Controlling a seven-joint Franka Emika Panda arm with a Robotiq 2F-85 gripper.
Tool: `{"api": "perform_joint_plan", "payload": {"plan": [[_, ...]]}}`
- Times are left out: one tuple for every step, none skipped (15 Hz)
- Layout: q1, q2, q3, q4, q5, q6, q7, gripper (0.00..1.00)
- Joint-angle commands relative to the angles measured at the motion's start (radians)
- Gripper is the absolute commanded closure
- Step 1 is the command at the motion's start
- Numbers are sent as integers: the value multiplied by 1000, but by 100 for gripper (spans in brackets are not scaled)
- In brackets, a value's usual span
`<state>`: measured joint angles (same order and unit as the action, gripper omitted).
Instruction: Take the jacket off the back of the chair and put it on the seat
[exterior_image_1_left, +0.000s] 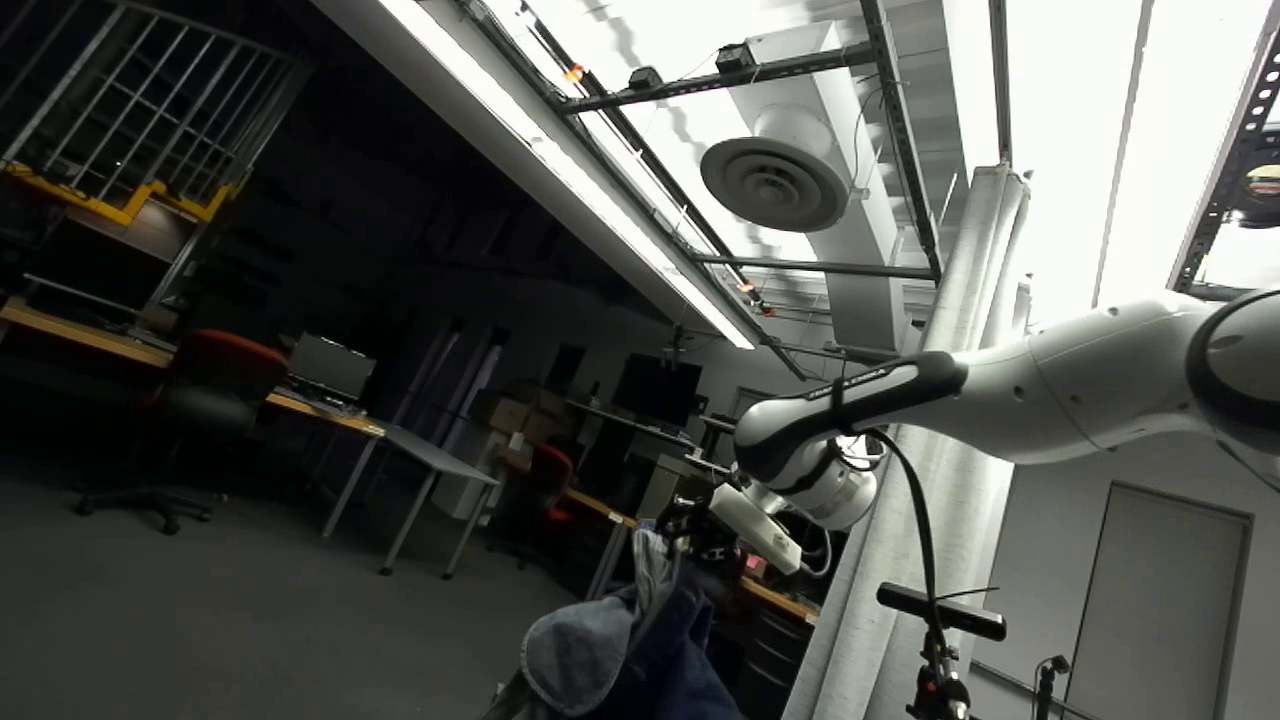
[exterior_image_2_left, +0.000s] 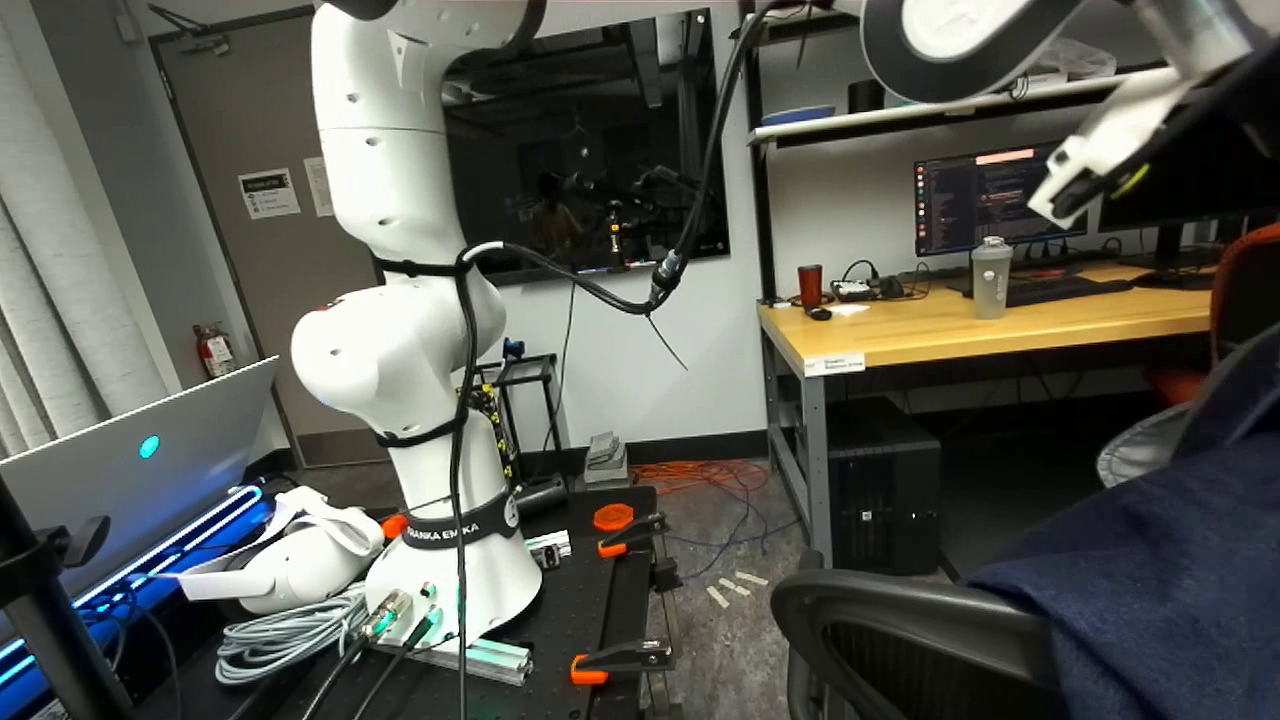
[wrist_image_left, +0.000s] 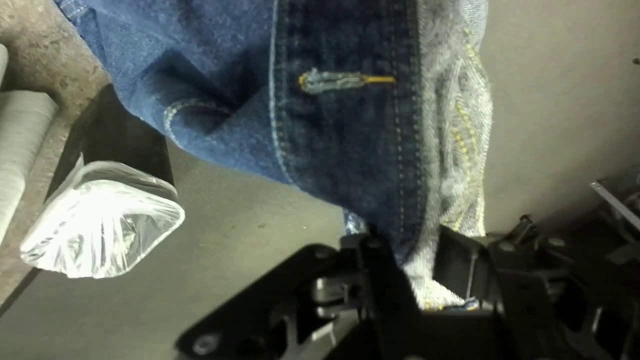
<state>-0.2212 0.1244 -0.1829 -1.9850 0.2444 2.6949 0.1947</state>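
Note:
The jacket is blue denim with a paler grey inside. In the wrist view the jacket (wrist_image_left: 345, 135) hangs in folds, with a dark buttonhole strip facing the camera. Its bunched edge runs between the fingers of my gripper (wrist_image_left: 407, 255), which is shut on it. In an exterior view the jacket (exterior_image_1_left: 580, 655) rises to the gripper (exterior_image_1_left: 695, 540); its lower part is cut off by the frame. In an exterior view the jacket (exterior_image_2_left: 1180, 570) drapes beside the black armrest of the chair (exterior_image_2_left: 920, 620). The chair's back and seat are hidden or out of view there.
In the wrist view a dark bin with a clear plastic liner (wrist_image_left: 110, 230) stands on the floor. In an exterior view a wooden desk (exterior_image_2_left: 960, 340) with a bottle (exterior_image_2_left: 990, 280) and a monitor stands behind the chair. A camera on a stand (exterior_image_1_left: 940, 610) is under the arm.

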Motion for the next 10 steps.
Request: {"api": "perform_joint_plan", "payload": {"plan": [[44, -207, 31, -162, -23, 75, -74, 96], [58, -240, 44, -181, -13, 82, -105, 96], [73, -257, 55, -187, 1, 87, -132, 96], [90, -267, 62, -184, 18, 77, -158, 96], [107, -273, 67, -176, 33, 73, -173, 96], [123, -272, 71, -163, 48, 65, -184, 96], [136, -272, 74, -153, 56, 64, -189, 96], [146, -271, 80, -138, 52, 63, -183, 96], [157, -272, 81, -126, 56, 58, -190, 96], [166, -277, 83, -112, 59, 48, -193, 96]]}}
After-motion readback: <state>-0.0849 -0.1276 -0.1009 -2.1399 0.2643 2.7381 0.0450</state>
